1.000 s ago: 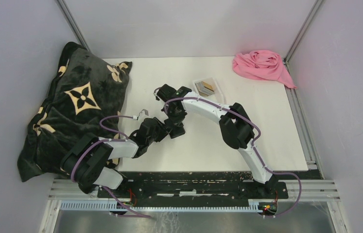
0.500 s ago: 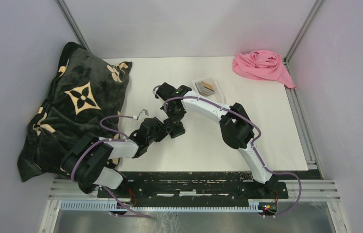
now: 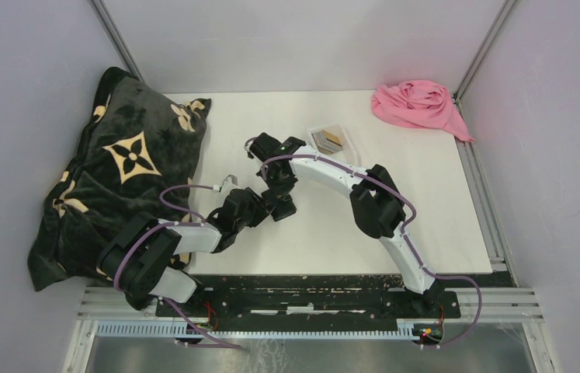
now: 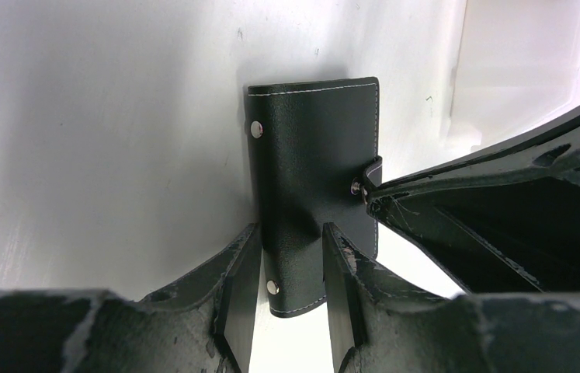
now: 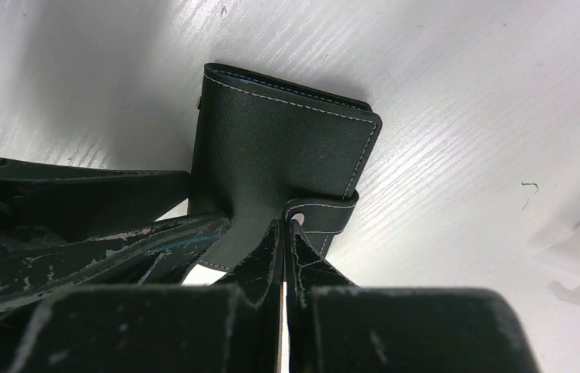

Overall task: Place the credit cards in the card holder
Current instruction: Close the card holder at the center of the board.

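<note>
Left jaws clamped on card holder (image 4: 314,148), right jaws together at half-hidden strap (image 5: 327,212)

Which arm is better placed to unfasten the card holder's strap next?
Right, probably: the right claw, shut, meets the strap tab; the left claw grips the card holder steady.

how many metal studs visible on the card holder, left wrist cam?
3 on the card holder: upper stud and lower stud along its left edge, strap stud at right. Others may be hidden.
</note>
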